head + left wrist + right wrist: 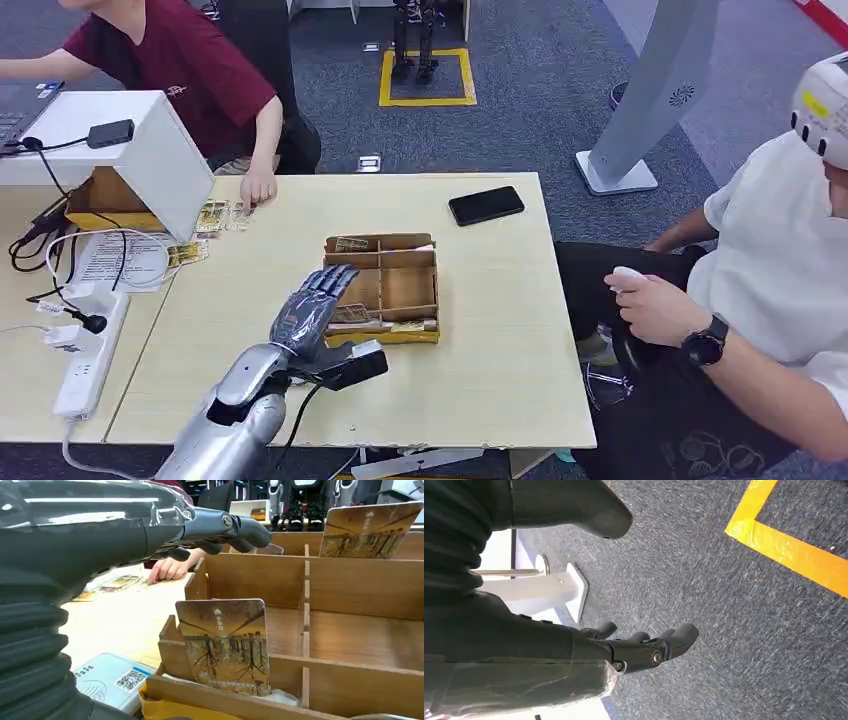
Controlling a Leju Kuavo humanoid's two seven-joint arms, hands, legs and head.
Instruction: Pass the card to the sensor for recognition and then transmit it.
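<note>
The robot's left hand (pixel 312 312), fingers spread and holding nothing, hovers beside the wooden divider box (pixel 412 286) near the table's (pixel 500 380) middle. A card (pixel 225 645) stands in its front compartment, ungrasped; pinching it likely comes next. The right hand (pixel 644 647) hangs empty.

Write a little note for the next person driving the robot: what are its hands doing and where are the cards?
Left hand: open, fingers spread, beside the wooden tray, holding nothing.
Right hand: hanging over the carpet, fingers loosely curled, nothing in it.
Cards: one card stands in the tray's near compartment; another stands at the far end.
Done: no card picked up yet.
Left: grasp a card, present it for recognition, pass it on.
</note>
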